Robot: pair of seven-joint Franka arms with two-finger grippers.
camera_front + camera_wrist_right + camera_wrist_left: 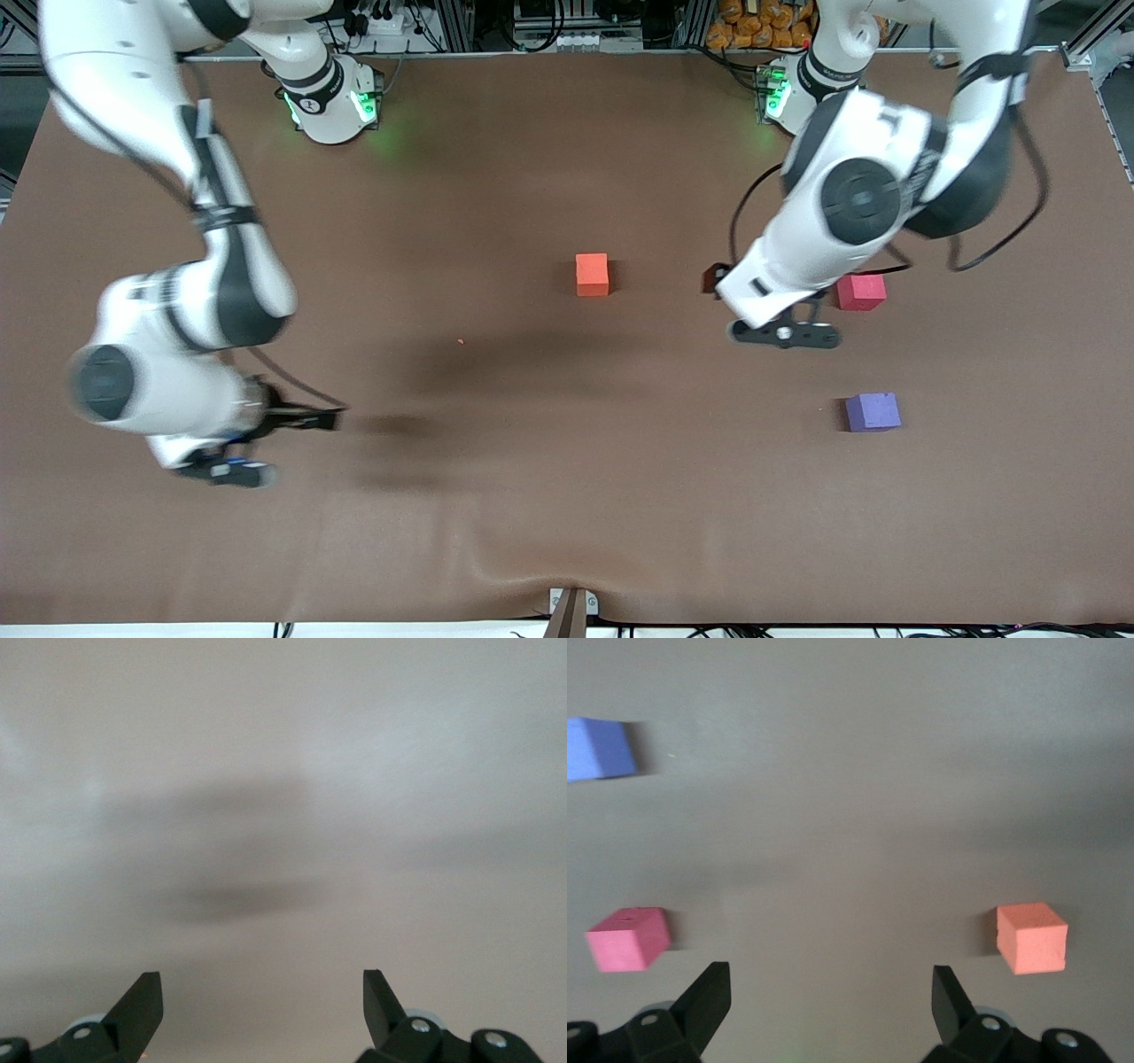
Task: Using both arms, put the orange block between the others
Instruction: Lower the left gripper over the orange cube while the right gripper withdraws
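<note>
Over bare table, the left gripper and right gripper are both hanging wide open, the orange block sitting untouched.

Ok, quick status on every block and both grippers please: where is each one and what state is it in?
orange block: flat on the table, untouched, mid-table.
pinkish-red block: on the table, toward the left arm's end.
purple block: on the table, nearer the front camera than the pinkish-red.
left gripper: open, empty, between orange and pinkish-red.
right gripper: open, empty, over bare table.

No text showing legibly anywhere — a small dark mark on the right arm's base is showing, too small to read.
</note>
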